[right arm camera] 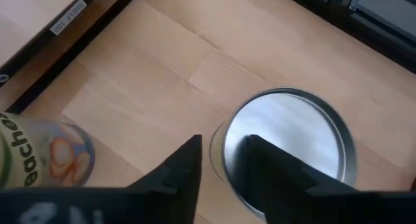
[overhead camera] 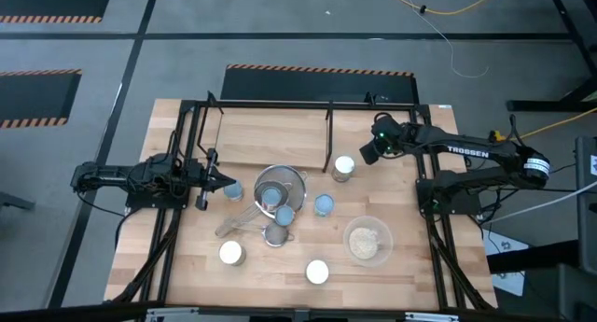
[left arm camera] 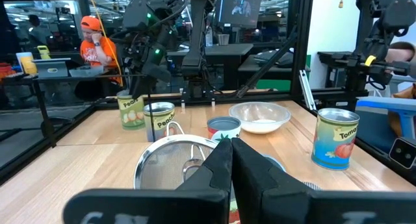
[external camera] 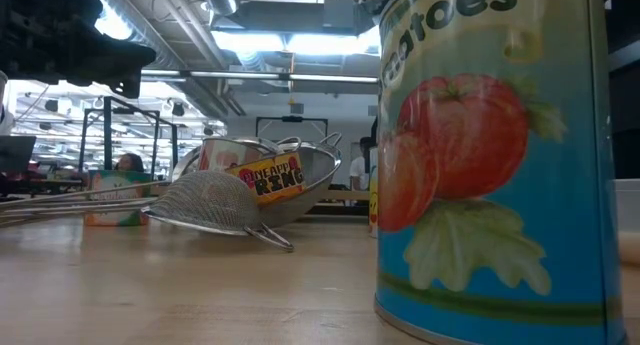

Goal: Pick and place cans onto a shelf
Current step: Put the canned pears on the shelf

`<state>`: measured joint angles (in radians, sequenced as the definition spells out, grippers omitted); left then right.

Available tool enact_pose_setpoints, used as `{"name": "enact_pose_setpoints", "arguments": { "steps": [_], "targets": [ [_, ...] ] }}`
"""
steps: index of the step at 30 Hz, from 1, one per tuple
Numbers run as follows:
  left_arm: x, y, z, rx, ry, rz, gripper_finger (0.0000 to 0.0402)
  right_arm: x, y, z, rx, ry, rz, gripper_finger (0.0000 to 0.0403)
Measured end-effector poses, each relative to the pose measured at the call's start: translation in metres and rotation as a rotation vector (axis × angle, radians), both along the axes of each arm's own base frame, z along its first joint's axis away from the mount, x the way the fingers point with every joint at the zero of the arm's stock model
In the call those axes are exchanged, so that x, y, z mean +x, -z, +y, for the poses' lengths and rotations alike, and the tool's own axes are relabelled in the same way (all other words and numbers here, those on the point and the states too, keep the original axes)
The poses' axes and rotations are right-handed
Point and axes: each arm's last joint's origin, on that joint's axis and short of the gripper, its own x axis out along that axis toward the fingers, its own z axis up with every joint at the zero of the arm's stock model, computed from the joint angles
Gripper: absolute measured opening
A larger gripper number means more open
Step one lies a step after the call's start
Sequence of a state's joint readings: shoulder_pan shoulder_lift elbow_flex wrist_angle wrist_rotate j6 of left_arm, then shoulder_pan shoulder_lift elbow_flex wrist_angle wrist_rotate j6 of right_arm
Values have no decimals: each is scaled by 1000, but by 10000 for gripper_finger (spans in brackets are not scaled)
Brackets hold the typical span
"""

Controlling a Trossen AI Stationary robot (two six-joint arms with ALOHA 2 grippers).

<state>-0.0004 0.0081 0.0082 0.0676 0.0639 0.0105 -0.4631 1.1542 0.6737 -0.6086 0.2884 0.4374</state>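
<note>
Alignment between the right gripper (right arm camera: 222, 143) and the silver-lidded can (right arm camera: 289, 146) standing upright right under it is what the coming grasp turns on. In the right wrist view the two dark fingers are slightly apart, holding nothing. The narrow gap between them falls over the can's rim and the bare wood beside it, not over the lid's centre. Most of the lid lies off to one side, beyond one finger (right arm camera: 273, 169). Since the can's long axis is vertical, I judge the gripper must shift sideways and spread much wider before coming down around the can's wall. As it stands, one finger would likely land on the lid.

From above, the right gripper (overhead camera: 371, 149) hangs over the far right part of the table, close to the shelf (overhead camera: 328, 135) of black rods along the far edge. It is clearly the nearer arm for this can, which that view hides beneath it. A peaches can (right arm camera: 39, 152) stands upright just beside the first can; it could be knocked during a sideways correction.

Over at the left, the left gripper (overhead camera: 216, 184) waits raised, its fingers pressed together and empty. A blue-topped can (overhead camera: 233, 189) sits just past its tips and a metal mesh strainer (left arm camera: 175, 162) lies close by.
</note>
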Motion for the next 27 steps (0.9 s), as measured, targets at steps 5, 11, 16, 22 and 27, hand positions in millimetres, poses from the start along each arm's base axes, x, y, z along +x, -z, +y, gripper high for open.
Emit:
{"name": "enact_pose_setpoints", "arguments": {
  "steps": [5,11,16,22,27],
  "targets": [
    [0,0,0,0,0,0,0,0,0,0,2,0,-2,71],
    [0,0,0,0,0,0,0,1,0,0,11,-5,-8,21],
    [0,0,0,0,0,0,0,0,1,1,13,-10,-4,6],
    [0,0,0,0,0,0,0,0,1,1,1,-47,15,3],
    [0,0,0,0,0,0,0,-2,-7,2,3,-59,23,2]
  ]
}}
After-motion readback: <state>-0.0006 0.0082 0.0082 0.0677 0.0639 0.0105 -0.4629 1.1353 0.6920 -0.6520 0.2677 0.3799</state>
